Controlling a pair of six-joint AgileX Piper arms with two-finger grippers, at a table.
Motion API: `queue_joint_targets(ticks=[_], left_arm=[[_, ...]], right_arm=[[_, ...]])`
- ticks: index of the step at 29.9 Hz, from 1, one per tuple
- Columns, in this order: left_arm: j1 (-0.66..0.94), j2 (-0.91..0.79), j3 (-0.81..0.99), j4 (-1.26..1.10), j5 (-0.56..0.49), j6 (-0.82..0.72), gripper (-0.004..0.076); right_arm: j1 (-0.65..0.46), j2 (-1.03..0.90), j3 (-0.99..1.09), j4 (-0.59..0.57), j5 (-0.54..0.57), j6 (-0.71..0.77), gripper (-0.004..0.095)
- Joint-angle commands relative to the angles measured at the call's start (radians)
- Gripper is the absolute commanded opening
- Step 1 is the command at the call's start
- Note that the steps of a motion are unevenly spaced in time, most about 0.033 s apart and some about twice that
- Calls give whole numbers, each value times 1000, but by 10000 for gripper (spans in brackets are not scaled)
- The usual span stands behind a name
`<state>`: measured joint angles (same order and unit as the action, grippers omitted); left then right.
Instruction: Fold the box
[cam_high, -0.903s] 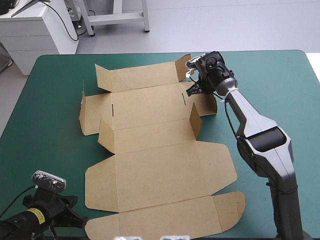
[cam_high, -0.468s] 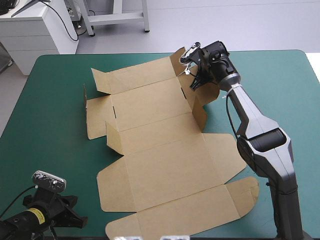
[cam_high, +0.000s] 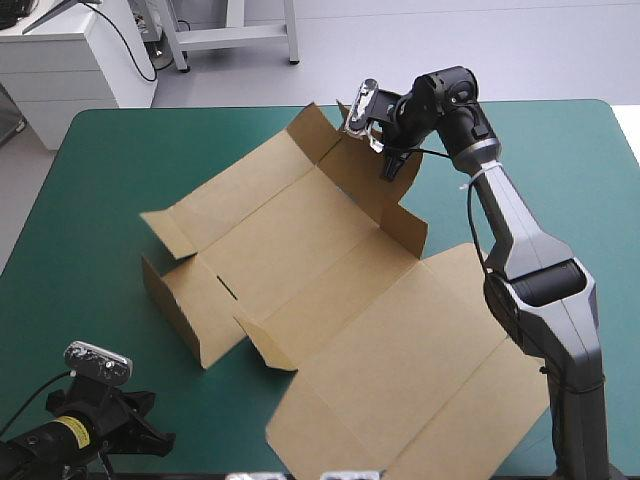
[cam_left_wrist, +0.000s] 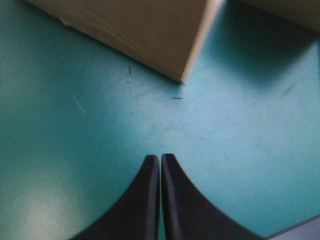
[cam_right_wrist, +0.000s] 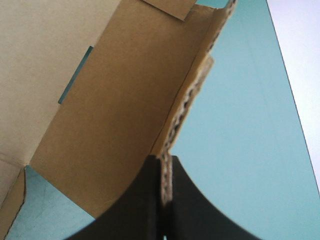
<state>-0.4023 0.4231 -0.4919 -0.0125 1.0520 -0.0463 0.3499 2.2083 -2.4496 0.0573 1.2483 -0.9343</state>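
Gripping a raised side flap (cam_high: 368, 185) at the far right of the box (cam_high: 340, 300), a cut sheet of brown corrugated board, the right fingers (cam_high: 389, 167), two broad black curved fins, are clamped on the flap's free edge.

Right wrist view: the corrugated edge of the side flap (cam_right_wrist: 115, 140) runs straight in between the right fingers (cam_right_wrist: 140, 200), which are all but closed with the board pinched between them. Beyond the flap the flat inner panel of the box (cam_right_wrist: 45, 60) shows a narrow slot (cam_right_wrist: 75, 82) cut through it. The teal-green counter (cam_right_wrist: 240, 125) is visible to the far side of the held edge.

Position of the box, high view: the sheet lies askew across the middle and near right of the counter (cam_high: 100, 200). Its long axis runs from the far centre to the near right, where it reaches the counter's near edge. The held flap stands up off the cover. Short flaps on the sheet's left side also stand upright; the large near panels lie flat.

The left fingers (cam_high: 150, 438) sit at the near left corner of the counter, well apart from the right arm. Left wrist view: the left fingers (cam_left_wrist: 142, 200) are closed tip to tip with nothing between them, over bare counter (cam_left_wrist: 100, 125). One corner of the box (cam_left_wrist: 140, 30) lies ahead of them, not touching.
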Motion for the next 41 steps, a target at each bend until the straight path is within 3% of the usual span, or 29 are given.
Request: queue_joint_targets(ticks=[1, 10, 23, 36, 41], left_arm=[[-3, 7, -23, -2, -40, -4, -8], [-3, 7, -23, -2, -40, -4, -8], [-3, 7, -23, -2, -40, -4, -8], [-3, 7, -23, -2, -40, -4, -8], [-3, 7, -23, -2, -40, -4, -8]], right_arm=[[-3, -77, -30, 36, -50, -105, -21], [71, -77, -30, 37, -169, -284, -22], [192, -77, -30, 58, -164, -310, -21], [264, -46, -30, 127, -269, -387, -21], [264, -32, -30, 82, -264, -403, -21]])
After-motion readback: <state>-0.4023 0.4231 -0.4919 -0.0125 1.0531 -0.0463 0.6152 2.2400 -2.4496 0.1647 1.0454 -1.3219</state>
